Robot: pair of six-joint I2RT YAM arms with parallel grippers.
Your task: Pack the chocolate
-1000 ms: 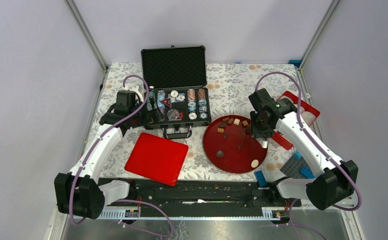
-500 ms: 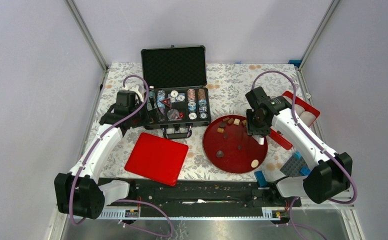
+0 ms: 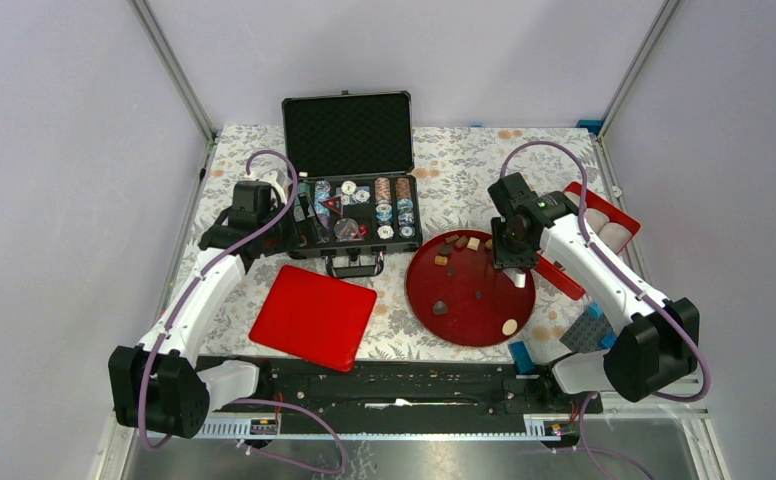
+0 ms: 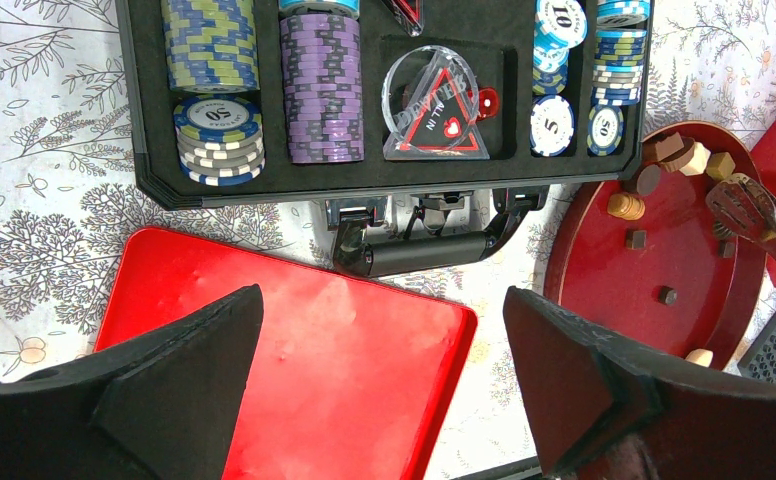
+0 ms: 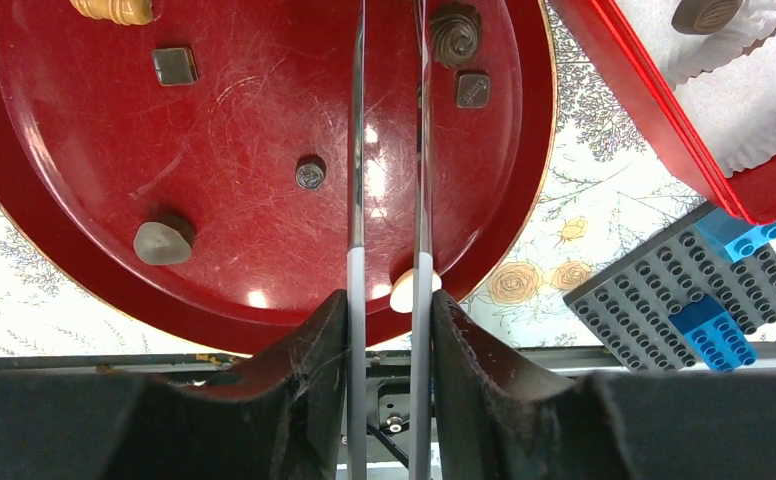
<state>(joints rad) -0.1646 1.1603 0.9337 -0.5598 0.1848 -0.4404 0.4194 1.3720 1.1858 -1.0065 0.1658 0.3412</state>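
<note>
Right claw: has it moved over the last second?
Yes. The right claw, gripping tongs, shifted left and toward the plate's far rim.

Right pincer [image 3: 512,265] over round red tray [image 3: 464,318] of scattered chocolate [image 3: 473,243], center-right; open case [image 3: 349,130] upper center on tabletop [image 3: 464,165].

Floral-patterned table [image 3: 454,170] carries: open black case [image 3: 347,135] far centre; flat red lid [image 3: 314,316] near left; round red plate [image 3: 464,322] right of centre. Far right, a red box [image 3: 622,212]; near right, a grey brick baseplate [image 3: 582,335].
</note>
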